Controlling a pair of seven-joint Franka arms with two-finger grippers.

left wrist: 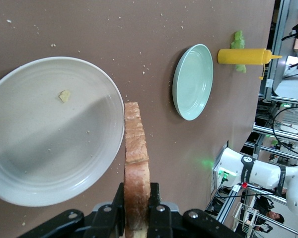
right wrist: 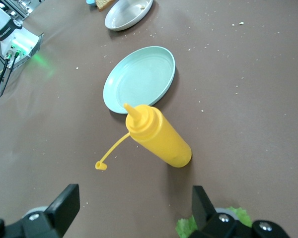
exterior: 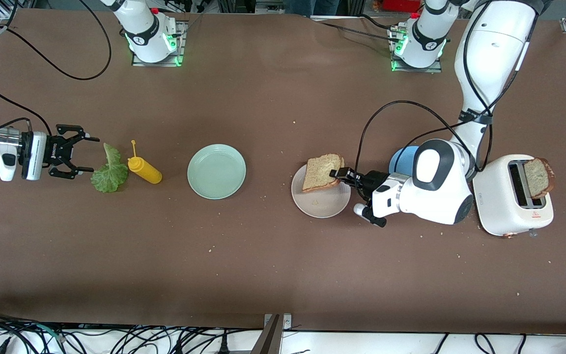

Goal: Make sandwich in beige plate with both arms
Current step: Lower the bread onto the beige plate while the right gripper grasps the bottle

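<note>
My left gripper (exterior: 338,174) is shut on one crust edge of a brown toast slice (exterior: 323,171). It holds the slice tilted over the rim of the beige plate (exterior: 321,202). In the left wrist view the slice (left wrist: 136,148) shows edge-on between the jaws of the left gripper (left wrist: 137,198), beside the plate (left wrist: 35,148), which holds only a crumb. A second slice (exterior: 538,177) stands in the toaster (exterior: 509,201). My right gripper (exterior: 86,155) is open with nothing in it, just beside the green lettuce leaf (exterior: 109,172) at the right arm's end of the table.
A yellow squeeze bottle (exterior: 144,169) lies beside the lettuce, its cap hanging off. A pale mint plate (exterior: 216,171) sits between the bottle and the beige plate. A blue plate (exterior: 403,158) is partly hidden by the left arm. Crumbs dot the brown table.
</note>
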